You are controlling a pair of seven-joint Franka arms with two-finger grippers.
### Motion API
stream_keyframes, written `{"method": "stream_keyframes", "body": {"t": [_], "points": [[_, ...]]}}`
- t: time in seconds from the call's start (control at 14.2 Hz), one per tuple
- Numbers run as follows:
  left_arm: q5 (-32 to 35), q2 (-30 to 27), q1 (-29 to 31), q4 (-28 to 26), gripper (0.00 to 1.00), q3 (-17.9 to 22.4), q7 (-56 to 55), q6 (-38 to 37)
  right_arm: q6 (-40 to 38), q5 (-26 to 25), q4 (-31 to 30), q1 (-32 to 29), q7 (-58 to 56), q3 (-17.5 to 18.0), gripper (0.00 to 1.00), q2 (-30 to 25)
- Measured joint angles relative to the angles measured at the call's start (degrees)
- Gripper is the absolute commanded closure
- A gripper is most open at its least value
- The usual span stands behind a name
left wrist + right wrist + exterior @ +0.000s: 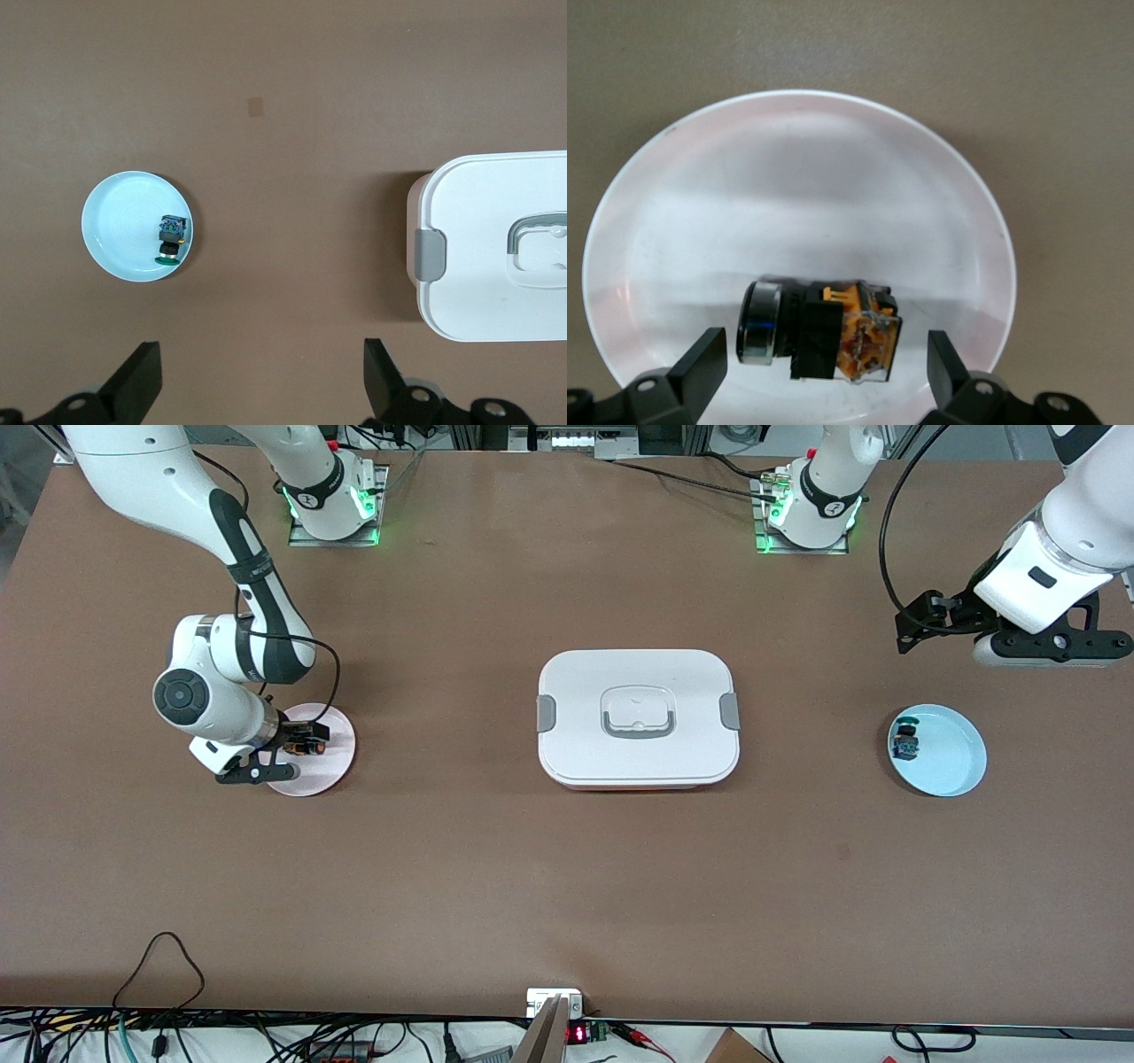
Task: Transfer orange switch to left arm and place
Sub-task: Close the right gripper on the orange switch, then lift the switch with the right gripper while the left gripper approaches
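The orange switch (833, 332) lies on its side in a pink plate (797, 177) toward the right arm's end of the table, and also shows in the front view (308, 748). My right gripper (826, 354) is open and low over the plate (332, 757), one finger on each side of the switch, not touching it. In the front view the right gripper (304, 741) hides most of the switch. My left gripper (263, 363) is open and empty, held high over bare table near a light blue plate. The white box (638, 682) sits mid-table between the plates.
The light blue plate (952, 757) toward the left arm's end holds a similar blue-green switch (905, 742); both show in the left wrist view, plate (120, 221) and switch (171, 237). The box (496, 239) has grey side clips. Cables run along the table edge nearest the camera.
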Motion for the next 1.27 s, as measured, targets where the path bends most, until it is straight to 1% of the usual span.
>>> {"method": "stream_keyframes", "body": {"t": [0.35,0.56,0.7,0.85,0.99,1.06,1.13,1.27], "points": [[0.0,0.0,0.0,0.0,0.0,0.0,0.0,-0.01,1.07,0.03,-0.07,0.11,0.0,0.05,0.0,0.65],[0.0,0.0,0.0,0.0,0.0,0.0,0.0,-0.04,1.85,0.2,-0.08,0.11,0.0,0.05,0.04,1.21],[0.0,0.0,0.0,0.0,0.0,0.0,0.0,-0.05,1.95,0.35,-0.08,0.11,0.02,0.05,0.05,1.26],[0.0,0.0,0.0,0.0,0.0,0.0,0.0,-0.05,1.96,2.03,-0.08,0.11,0.04,0.05,0.06,1.28],[0.0,0.0,0.0,0.0,0.0,0.0,0.0,-0.06,1.98,3.57,-0.08,0.11,0.04,0.05,0.18,1.33],[0.0,0.0,0.0,0.0,0.0,0.0,0.0,-0.06,1.99,3.72,-0.08,0.11,0.03,0.05,0.33,1.35],[0.0,0.0,0.0,0.0,0.0,0.0,0.0,-0.06,1.99,3.75,-0.08,0.11,0.03,0.05,0.43,1.37],[0.0,0.0,0.0,0.0,0.0,0.0,0.0,-0.08,1.98,3.75,-0.08,0.11,-0.01,0.05,0.68,1.41]]}}
